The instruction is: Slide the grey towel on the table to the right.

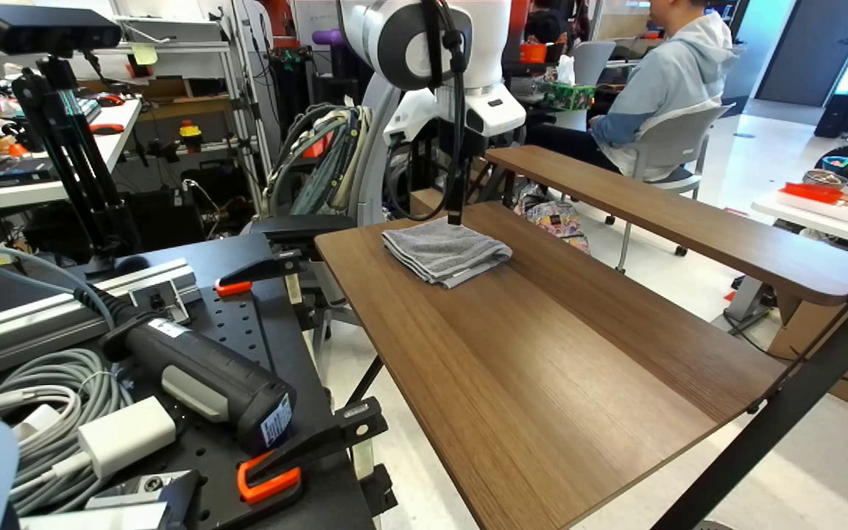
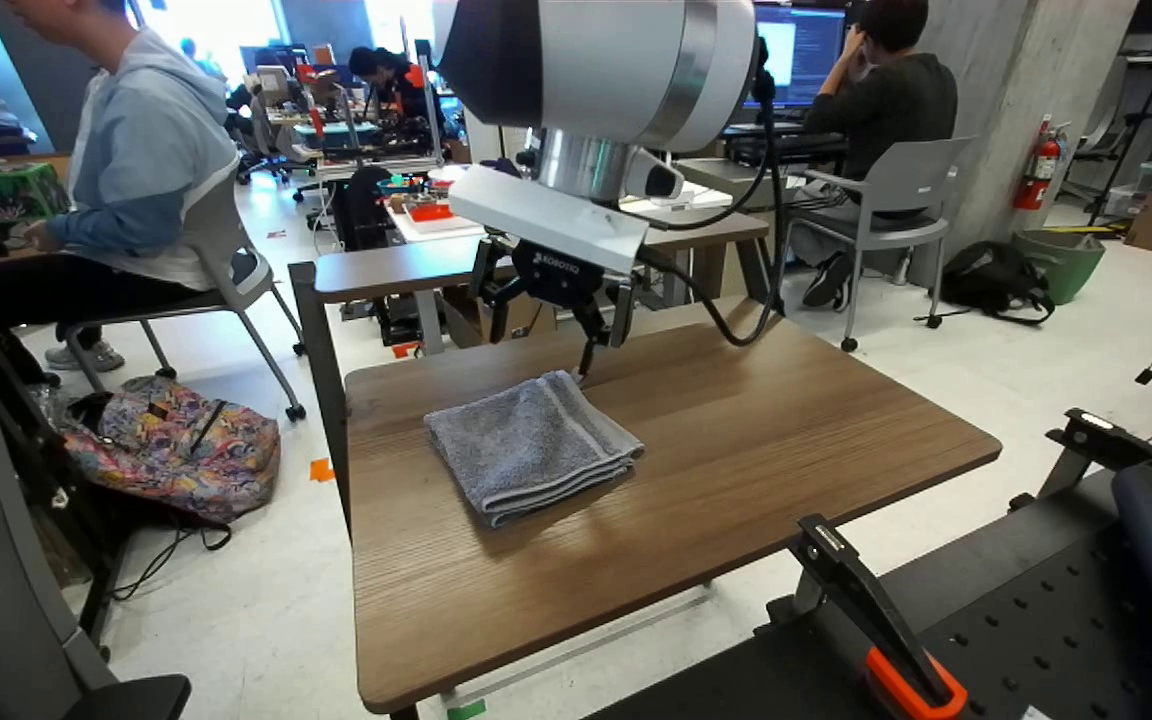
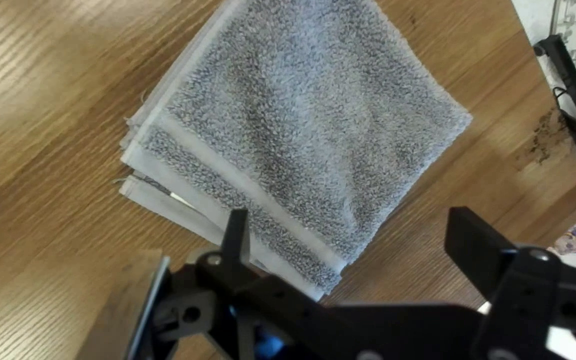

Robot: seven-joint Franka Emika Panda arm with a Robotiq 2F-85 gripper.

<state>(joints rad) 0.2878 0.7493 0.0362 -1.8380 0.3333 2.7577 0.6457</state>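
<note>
The grey towel is a folded, roughly square cloth lying flat on the brown wood-grain table (image 1: 578,368). It shows in both exterior views (image 1: 444,254) (image 2: 531,445), and in the wrist view (image 3: 308,115) with its striped, layered edge towards the gripper. My gripper points down near one corner of the towel in both exterior views (image 1: 455,213) (image 2: 541,352). In the wrist view the gripper (image 3: 350,220) has its fingers wide apart with nothing between them. The left finger overlaps the towel's striped edge and the right one is over bare wood. I cannot tell whether a fingertip touches the towel.
A narrow raised wooden shelf (image 1: 674,213) runs along one long side of the table. A black workbench (image 2: 1016,600) with orange-tipped clamps (image 2: 861,610) stands by the other side. A grey chair (image 1: 376,147) is close to the table's end. A patterned backpack (image 2: 181,445) lies on the floor.
</note>
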